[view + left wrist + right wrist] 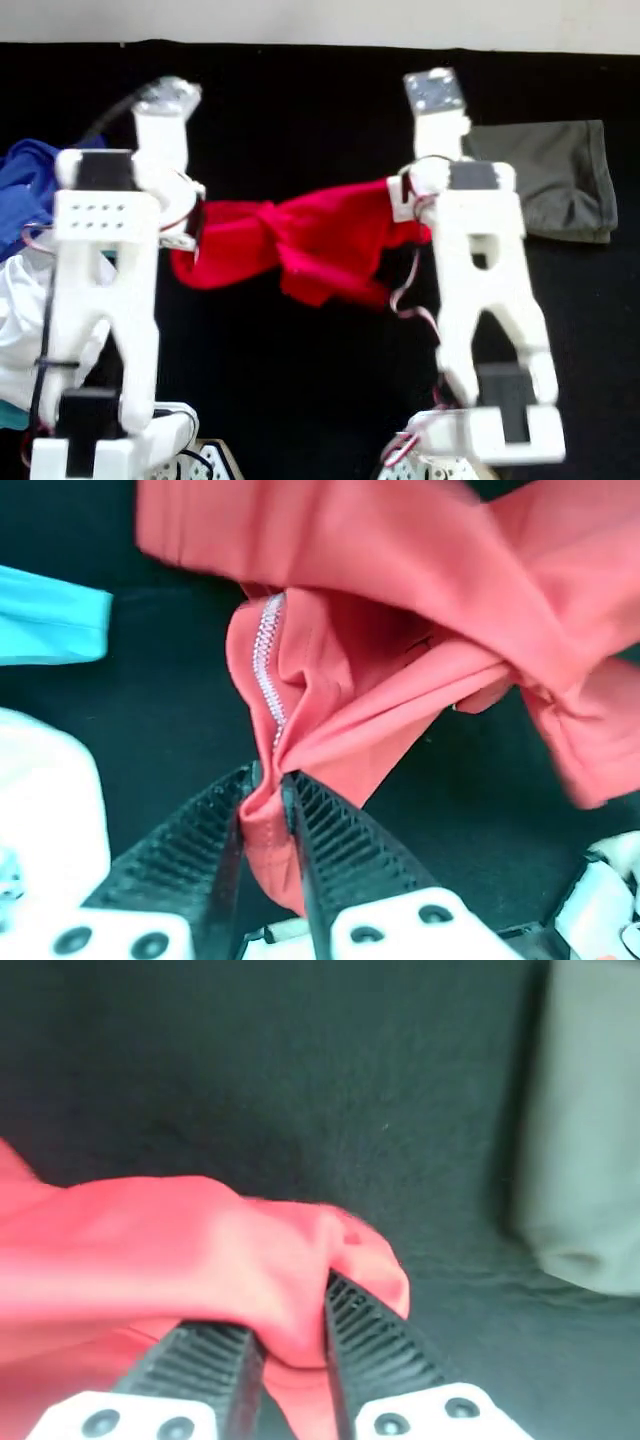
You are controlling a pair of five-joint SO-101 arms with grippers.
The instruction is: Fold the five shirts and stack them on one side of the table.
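We see the left arm (105, 290) and right arm (485, 270) hunched either side of the red shirt (300, 240), left fingers (335, 830) and right fingers (365, 1332) clenched on its ends.

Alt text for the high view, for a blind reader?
A crumpled red fabric shirt stretches between the left pincer and right pincer, each shut on one end. A folded grey shirt lies on the black table at right; a blue garment and a white garment sit at left.

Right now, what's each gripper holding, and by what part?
Both hold the red fabric shirt: left gripper pinches a fold by its white-stitched seam, right gripper the bunched opposite end.
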